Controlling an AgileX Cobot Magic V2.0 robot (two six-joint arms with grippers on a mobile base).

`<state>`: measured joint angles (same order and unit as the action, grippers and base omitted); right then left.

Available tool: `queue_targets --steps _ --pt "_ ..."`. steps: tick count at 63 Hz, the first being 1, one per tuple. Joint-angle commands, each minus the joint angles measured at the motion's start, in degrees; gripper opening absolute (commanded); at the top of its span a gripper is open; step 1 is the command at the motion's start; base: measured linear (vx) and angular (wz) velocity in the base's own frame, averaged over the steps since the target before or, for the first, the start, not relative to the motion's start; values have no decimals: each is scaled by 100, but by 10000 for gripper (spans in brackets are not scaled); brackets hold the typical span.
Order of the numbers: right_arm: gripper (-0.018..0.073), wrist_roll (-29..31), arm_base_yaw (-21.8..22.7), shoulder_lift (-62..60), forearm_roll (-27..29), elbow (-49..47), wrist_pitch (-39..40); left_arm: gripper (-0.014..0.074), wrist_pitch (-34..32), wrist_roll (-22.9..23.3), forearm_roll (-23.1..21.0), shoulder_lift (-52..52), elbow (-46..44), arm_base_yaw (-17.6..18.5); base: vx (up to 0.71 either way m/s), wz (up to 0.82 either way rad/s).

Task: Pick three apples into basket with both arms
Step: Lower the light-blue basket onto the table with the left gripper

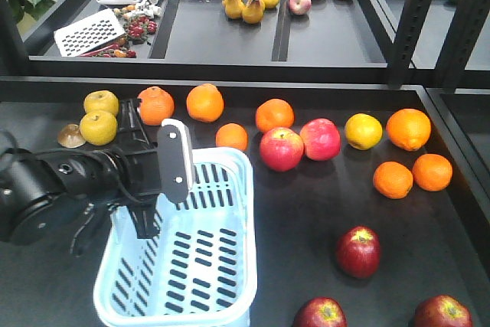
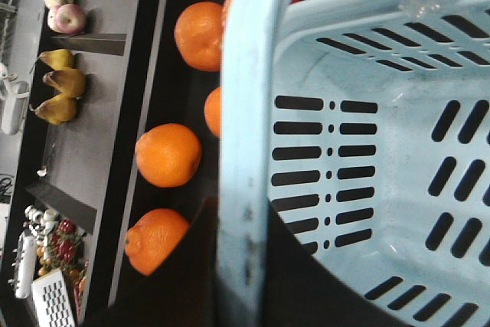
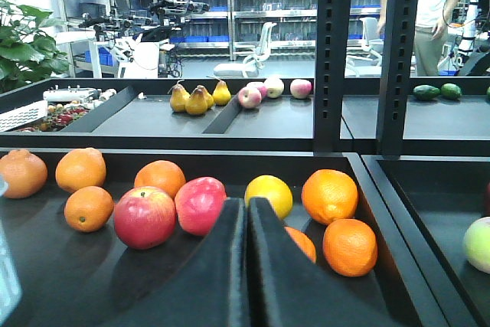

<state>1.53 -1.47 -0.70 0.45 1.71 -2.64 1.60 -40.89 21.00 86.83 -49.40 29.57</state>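
The left arm [image 1: 53, 181] extends level, its end effector [image 1: 161, 189] straddling the basket [image 1: 243, 250] left wall and gripping it. The right end effector [image 3: 246, 203] is clenched, empty. Five apples [image 1: 357, 251] lie on the surface [image 1: 291, 220] right of the basket.

Three dark maroon-red apples [image 1: 357, 251] lay apart near the table's [image 1: 306, 212] front right corner; a light blue slotted basket [image 1: 176, 316] stood upright front left.

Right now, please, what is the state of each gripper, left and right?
Left gripper: closed on the basket, a light blue bar between its fingers.
Right gripper: closed, holding nothing.
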Motion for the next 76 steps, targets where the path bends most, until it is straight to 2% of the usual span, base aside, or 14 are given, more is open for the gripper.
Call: queue_targets --steps 1,17,28,34,49,56,62,76 --pt "-8 -5 17 -7 -45 60 445 4 -656 30 -67 -75 -188 7 0 0" --pt "-8 -5 17 -7 -45 60 445 20 -595 -132 -5 153 -188 7 0 0" --pt "-8 -5 17 -7 -45 60 445 97 -575 -132 137 239 -188 7 0 0" --pt "-8 -5 17 -7 -45 60 445 183 -581 -120 124 241 -188 7 0 0" --pt "-8 -5 17 -7 -45 60 445 535 -595 152 118 241 -188 7 0 0" --pt "-8 -5 17 -7 -45 60 445 644 -505 241 118 235 -188 7 0 0" --pt "-8 -5 17 -7 -45 60 445 671 -277 241 118 235 -188 66 0 0" --pt "-8 -5 17 -7 -45 60 439 643 59 246 71 111 -188 349 0 0"
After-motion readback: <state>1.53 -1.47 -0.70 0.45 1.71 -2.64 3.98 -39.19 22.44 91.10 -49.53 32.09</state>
